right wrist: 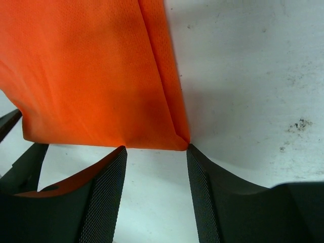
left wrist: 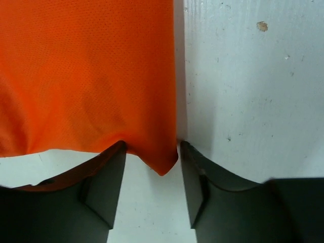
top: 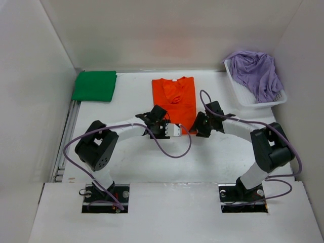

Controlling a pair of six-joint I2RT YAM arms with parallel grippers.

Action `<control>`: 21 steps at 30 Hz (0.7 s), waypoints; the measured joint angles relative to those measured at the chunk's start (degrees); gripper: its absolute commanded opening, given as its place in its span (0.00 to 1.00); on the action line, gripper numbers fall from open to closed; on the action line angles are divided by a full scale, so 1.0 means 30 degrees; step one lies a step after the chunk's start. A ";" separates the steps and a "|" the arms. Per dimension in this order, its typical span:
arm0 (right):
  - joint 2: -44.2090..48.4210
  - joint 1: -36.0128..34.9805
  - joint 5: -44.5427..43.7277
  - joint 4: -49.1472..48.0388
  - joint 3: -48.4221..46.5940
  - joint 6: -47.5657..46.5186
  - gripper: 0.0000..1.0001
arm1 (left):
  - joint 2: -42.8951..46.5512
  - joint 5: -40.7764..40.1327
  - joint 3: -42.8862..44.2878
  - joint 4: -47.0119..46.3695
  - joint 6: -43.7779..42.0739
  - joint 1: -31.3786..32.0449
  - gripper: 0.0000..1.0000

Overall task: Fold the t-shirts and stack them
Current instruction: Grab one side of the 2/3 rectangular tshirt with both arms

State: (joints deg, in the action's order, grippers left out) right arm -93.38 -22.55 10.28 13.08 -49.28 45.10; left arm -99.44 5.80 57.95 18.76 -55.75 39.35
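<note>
So, the orange t-shirt (top: 174,96) lies folded narrow at 12 o'clock on the worktop (top: 152,162). The left claw (left wrist: 152,147) and right claw (right wrist: 156,149) are both open at its near hem, with one corner between the left's tips. The green t-shirt (top: 94,86) sits folded at 10, and the lavender t-shirt (top: 255,71) is heaped in the basket (top: 243,98) at 2.

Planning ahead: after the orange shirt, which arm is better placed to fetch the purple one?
Probably right: the purple shirt sits in the basket at the far right, on that arm's side; the left arm would have to reach across.

White walls (top: 177,30) enclose a scuffed white table (top: 152,164) (evenly lit)
</note>
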 measured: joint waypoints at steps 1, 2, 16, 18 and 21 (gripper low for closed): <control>-0.0007 0.0036 0.0000 -0.0051 0.0007 0.0015 0.51 | -0.0036 -0.0029 0.0000 -0.0058 0.0000 0.0051 0.36; -0.0022 0.0066 -0.0007 -0.0095 0.0007 -0.0015 0.46 | -0.0095 -0.0058 0.0000 -0.0080 -0.0007 0.0080 0.31; -0.0051 0.0131 0.0073 -0.0240 0.0510 0.0124 0.00 | -0.0699 -0.0219 0.0568 0.0255 0.0721 -0.0109 0.00; 0.0590 -0.0189 0.0073 -0.0211 0.0984 0.0255 0.00 | -0.0466 -0.0219 0.0474 0.0678 0.0962 -0.0102 0.00; 0.2397 -0.1246 0.0080 0.0022 0.1989 0.0590 0.00 | 0.0561 -0.0189 -0.0168 0.1821 0.1537 0.0124 0.00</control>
State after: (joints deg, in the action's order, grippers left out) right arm -86.19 -26.28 10.52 13.15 -43.31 46.87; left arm -97.76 5.23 57.45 24.23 -51.13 39.72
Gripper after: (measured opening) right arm 0.010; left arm 0.058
